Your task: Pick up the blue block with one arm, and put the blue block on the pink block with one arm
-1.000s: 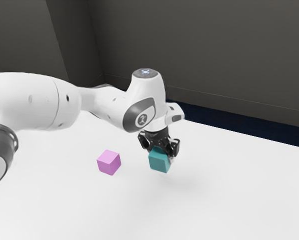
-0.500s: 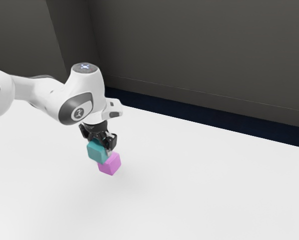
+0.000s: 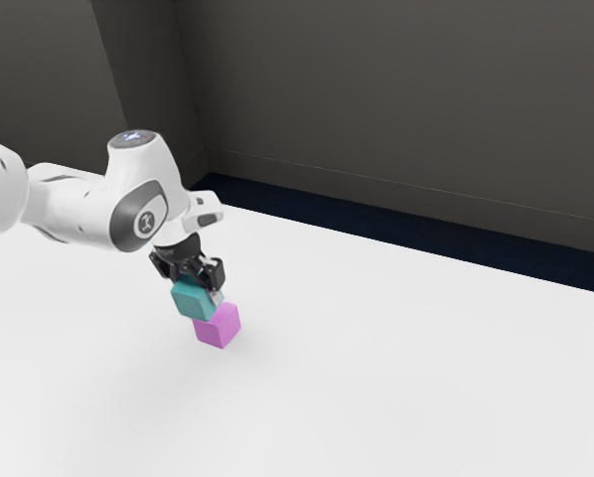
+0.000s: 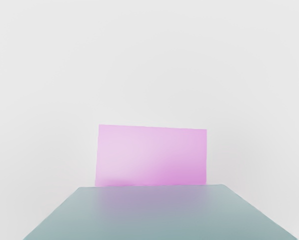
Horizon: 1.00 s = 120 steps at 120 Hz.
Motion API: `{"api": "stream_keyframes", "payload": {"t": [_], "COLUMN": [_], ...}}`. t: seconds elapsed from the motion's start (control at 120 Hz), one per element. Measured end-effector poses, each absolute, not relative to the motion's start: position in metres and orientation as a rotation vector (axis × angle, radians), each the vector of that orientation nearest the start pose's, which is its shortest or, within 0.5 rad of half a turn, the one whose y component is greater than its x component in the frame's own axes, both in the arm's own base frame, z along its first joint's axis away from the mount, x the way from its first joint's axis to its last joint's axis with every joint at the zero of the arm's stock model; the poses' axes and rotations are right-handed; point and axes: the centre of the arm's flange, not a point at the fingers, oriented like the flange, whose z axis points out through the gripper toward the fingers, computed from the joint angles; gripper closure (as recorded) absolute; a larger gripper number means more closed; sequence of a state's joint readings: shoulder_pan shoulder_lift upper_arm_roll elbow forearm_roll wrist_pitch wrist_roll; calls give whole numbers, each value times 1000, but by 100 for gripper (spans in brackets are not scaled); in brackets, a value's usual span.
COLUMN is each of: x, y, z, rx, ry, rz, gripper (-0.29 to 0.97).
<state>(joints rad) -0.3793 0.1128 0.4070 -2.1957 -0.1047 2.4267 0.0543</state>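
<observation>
Change: a sec ago the blue block (image 3: 194,300) (reads teal here) hung mid-frame, well to the right of the pink block (image 3: 220,326). Half a sec ago it had been carried across to the pink's upper-left corner. Since then the block barely shifted, but the wrist swung further toward frame left.
Meaning for task: pick-up done, carry done. Looked like the lining-up/lowering stage, placement not yet finished, imo.
Blue block pos: lower-left of centre in the exterior view, overlapping the pink block's top-left edge. It was tilted a bit, not square w/ the pink. Couldn't tell if the two touched.
Wrist view: blue block (image 4: 154,212) sat just under the hand, pink block (image 4: 152,156) showed past its far edge, white table (image 4: 149,55) beyond.
Pincer: gripper (image 3: 200,285) was clamped on the blue block, black fingers either side of its top.
Arm pose: white arm (image 3: 78,204) came in from the mid-left edge, forearm approx level. The wrist was bent down & leaned toward lower right, w/ the hand above the pink block.
Pink block: sat flat on the table (image 3: 396,358), left of centre, same spot as in the earlier frames.
Next, a guess: small nudge to centre, lower, then let go.
</observation>
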Motion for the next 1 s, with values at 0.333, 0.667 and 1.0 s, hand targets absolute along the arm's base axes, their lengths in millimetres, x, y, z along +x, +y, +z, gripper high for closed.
{"api": "stream_keyframes", "payload": {"t": [0.333,0.667,1.0], "x": [559,571,590], "y": [11,12,13], "z": [342,338,329], "rx": [-3199,-3230,-3215], "ry": [117,177,212], "rz": [-143,-3,72], "gripper": [35,36,36]}}
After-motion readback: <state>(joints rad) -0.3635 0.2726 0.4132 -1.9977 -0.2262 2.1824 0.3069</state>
